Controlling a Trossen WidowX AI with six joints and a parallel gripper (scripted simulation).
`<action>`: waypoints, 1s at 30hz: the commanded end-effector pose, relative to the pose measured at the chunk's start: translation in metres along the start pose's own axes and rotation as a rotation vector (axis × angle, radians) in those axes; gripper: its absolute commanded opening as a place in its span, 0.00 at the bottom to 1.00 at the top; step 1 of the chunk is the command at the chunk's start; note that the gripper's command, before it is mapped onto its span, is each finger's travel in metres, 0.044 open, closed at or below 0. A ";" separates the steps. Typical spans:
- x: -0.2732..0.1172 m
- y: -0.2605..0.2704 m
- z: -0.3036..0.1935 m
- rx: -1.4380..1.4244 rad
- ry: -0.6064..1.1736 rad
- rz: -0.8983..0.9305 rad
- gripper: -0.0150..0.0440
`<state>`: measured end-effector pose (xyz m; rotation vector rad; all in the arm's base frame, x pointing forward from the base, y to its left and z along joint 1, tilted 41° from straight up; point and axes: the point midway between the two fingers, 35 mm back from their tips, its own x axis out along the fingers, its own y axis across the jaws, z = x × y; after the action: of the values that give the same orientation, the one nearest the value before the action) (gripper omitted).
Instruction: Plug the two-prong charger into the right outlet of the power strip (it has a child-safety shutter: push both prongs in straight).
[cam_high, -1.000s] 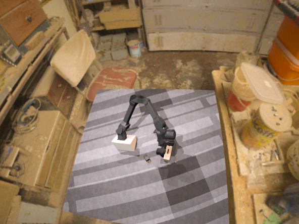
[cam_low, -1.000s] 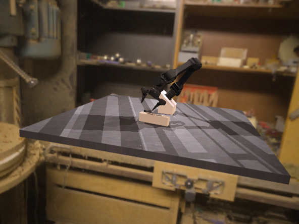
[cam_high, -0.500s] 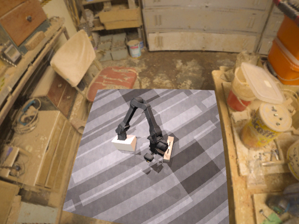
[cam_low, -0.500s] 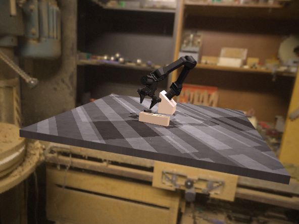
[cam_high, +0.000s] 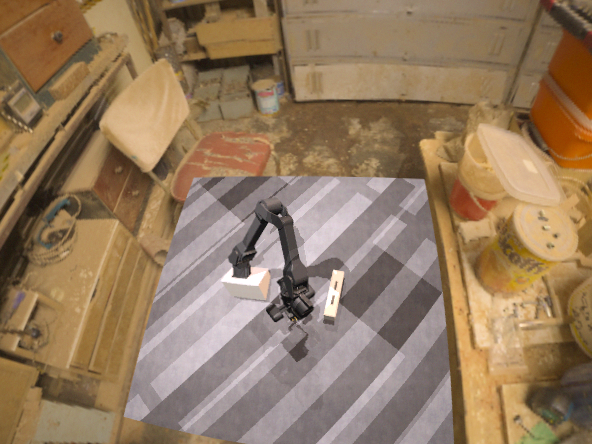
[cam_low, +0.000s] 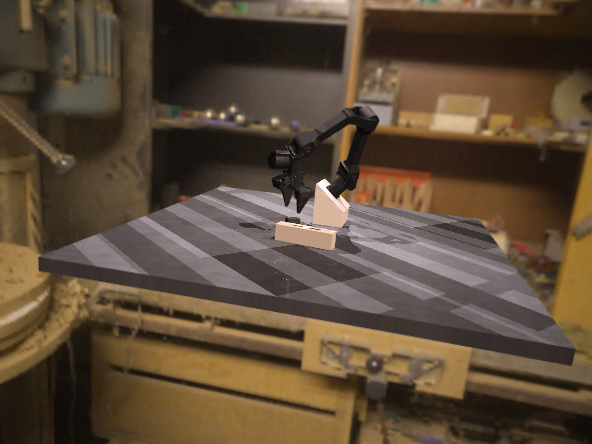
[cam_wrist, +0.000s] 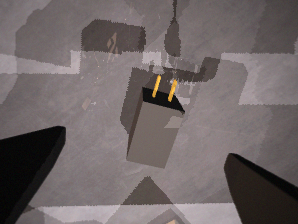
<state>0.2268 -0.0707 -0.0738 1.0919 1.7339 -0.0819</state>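
Showing only in the wrist view, gold prongs (cam_wrist: 156, 86) tip the charger (cam_wrist: 153, 131) below the opened, empty gripper (cam_high: 295, 322) (cam_low: 294, 209) (cam_wrist: 147, 147).

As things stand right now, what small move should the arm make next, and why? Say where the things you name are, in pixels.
Probably lower the open gripper (cam_high: 295, 320) (cam_low: 294, 210) (cam_wrist: 147, 147) straight down around the two-prong charger (cam_low: 292, 219) (cam_wrist: 155, 132). The wrist view shows the charger between the spread fingers, one on each side, its prongs pointing away from the gap, while the exterior view shows the fingertips above it.

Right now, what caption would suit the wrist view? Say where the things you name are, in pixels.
Open hand (cam_wrist: 147, 147) above a charger (cam_wrist: 154, 131), its two gold prongs (cam_wrist: 164, 90) exposed.
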 end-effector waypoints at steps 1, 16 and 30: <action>0.003 -0.008 -0.009 0.087 0.045 0.045 1.00; 0.018 -0.008 -0.011 0.102 0.052 0.054 1.00; 0.037 -0.007 -0.009 0.102 0.052 0.054 1.00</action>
<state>0.2143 -0.0514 -0.0972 1.2112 1.7570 -0.1098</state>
